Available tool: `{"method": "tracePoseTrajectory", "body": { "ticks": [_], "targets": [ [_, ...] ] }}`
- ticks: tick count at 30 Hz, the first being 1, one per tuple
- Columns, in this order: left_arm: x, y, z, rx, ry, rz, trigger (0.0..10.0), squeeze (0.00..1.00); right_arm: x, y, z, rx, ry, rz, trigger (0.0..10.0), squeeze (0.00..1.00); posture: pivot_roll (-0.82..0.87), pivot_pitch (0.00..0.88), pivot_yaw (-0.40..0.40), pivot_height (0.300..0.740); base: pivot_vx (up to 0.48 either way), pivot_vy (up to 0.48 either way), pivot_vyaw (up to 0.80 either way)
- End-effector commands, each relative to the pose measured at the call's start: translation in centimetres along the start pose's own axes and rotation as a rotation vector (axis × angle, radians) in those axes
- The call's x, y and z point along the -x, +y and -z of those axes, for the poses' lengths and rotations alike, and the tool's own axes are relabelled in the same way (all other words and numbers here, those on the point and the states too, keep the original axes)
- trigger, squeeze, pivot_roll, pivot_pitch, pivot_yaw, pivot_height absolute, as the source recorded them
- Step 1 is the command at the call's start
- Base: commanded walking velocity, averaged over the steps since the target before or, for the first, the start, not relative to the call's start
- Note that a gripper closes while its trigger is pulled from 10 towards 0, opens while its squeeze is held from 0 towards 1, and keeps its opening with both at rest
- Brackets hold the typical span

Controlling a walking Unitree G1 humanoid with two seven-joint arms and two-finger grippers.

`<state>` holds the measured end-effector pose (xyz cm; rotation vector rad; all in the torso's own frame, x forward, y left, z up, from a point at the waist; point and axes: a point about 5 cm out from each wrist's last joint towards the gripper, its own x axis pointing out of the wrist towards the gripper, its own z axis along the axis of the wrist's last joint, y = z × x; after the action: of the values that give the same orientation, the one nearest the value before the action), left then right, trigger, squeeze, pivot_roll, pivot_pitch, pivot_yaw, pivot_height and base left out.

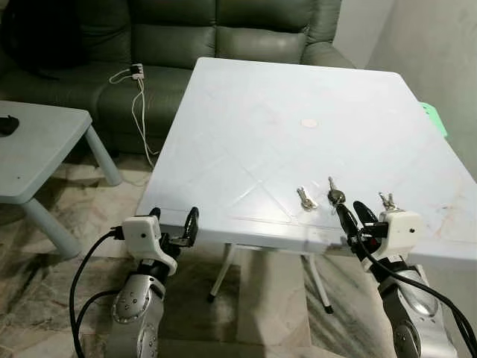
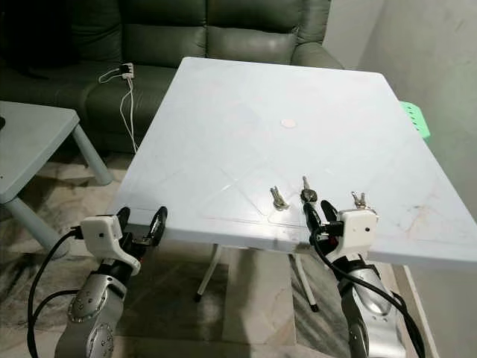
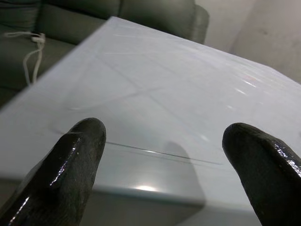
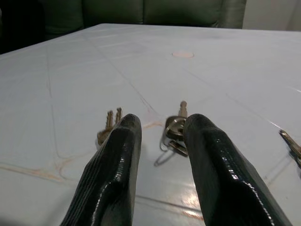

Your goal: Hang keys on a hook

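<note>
Where the white table point(image 1: 246, 142) ends at its near edge, my right gripper point(image 1: 355, 215) hovers with fingers parted and empty, just short of the dark-headed keys point(image 1: 335, 195); my left gripper point(image 1: 173, 221) is spread wide.

three sets of keys lie flat on the white table point(image 1: 246, 127) near its near edge, toward the right. the left keys point(image 1: 305, 198) are silvery. the middle keys point(image 1: 334, 194) have a dark head, blade pointing far. the right keys point(image 1: 387, 200) lie a little apart.
</note>
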<state>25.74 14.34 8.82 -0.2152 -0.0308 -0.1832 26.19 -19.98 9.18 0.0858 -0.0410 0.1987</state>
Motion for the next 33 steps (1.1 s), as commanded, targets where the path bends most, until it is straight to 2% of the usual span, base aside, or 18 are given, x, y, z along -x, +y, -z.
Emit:
{"method": "tracePoseTrajectory", "body": {
  "ticks": [1,2,3,9,12,14,25,26,27,29,33],
  "targets": [
    [0.0,-0.6,-0.3,-0.014,-0.002,0.032,10.0,0.00,0.1,-0.2,-0.3,-0.001,0.001,-0.002,10.0,0.00,0.01,0.119,-0.086,0.740,0.000,0.000,0.00],
    [0.0,-0.8,-0.5,-0.020,-0.005,0.045,10.0,0.00,0.1,-0.1,-0.3,-0.005,0.000,-0.007,10.0,0.00,0.01,0.121,-0.087,0.740,0.000,0.000,0.00],
    [0.0,-1.2,-0.8,-0.044,-0.013,0.070,10.0,0.00,0.1,0.0,-0.4,-0.016,-0.002,-0.017,10.0,1.00,0.01,0.123,-0.088,0.740,0.000,0.000,0.00],
    [0.0,-1.9,-1.1,-0.081,-0.015,0.106,10.0,0.00,-0.1,0.1,-0.5,-0.016,-0.005,-0.029,10.0,1.00,0.01,0.125,-0.090,0.740,0.000,0.000,0.00],
    [0.0,-2.3,-1.3,-0.091,-0.013,0.128,10.0,0.00,-0.3,0.1,-0.6,0.015,0.006,-0.022,10.0,0.99,0.02,0.129,-0.091,0.740,0.000,0.000,0.00],
    [0.0,-2.6,-1.4,-0.099,-0.010,0.148,10.0,0.00,-0.4,0.3,-0.6,0.016,0.006,-0.029,10.0,0.00,0.02,0.133,-0.092,0.740,0.000,0.000,0.00],
    [0.2,-3.9,-2.5,-0.150,-0.016,0.252,10.0,0.00,-1.6,2.1,-1.5,-0.022,-0.009,-0.075,10.0,0.00,0.03,0.142,-0.094,0.740,0.000,0.000,0.00],
    [0.2,-4.1,-2.5,-0.160,-0.017,0.268,10.0,0.00,-1.7,2.4,-1.6,-0.039,-0.012,-0.083,10.0,1.00,0.03,0.144,-0.094,0.740,0.000,0.000,0.00],
    [0.3,-4.1,-2.4,-0.167,-0.011,0.266,10.0,0.00,-1.8,2.8,-1.8,-0.075,-0.025,-0.108,10.0,1.00,0.04,0.144,-0.094,0.740,0.000,0.000,0.00],
    [0.3,-4.2,-2.6,-0.147,-0.013,0.271,10.0,0.00,-1.8,3.0,-2.1,-0.053,-0.032,-0.109,10.0,1.00,0.04,0.143,-0.094,0.740,0.000,0.000,0.00],
    [0.3,-4.3,-2.6,-0.160,-0.007,0.269,10.0,0.00,-2.2,2.8,-2.2,-0.024,-0.021,-0.071,10.0,1.00,0.04,0.143,-0.099,0.740,0.000,0.000,0.00]
  ]
}}
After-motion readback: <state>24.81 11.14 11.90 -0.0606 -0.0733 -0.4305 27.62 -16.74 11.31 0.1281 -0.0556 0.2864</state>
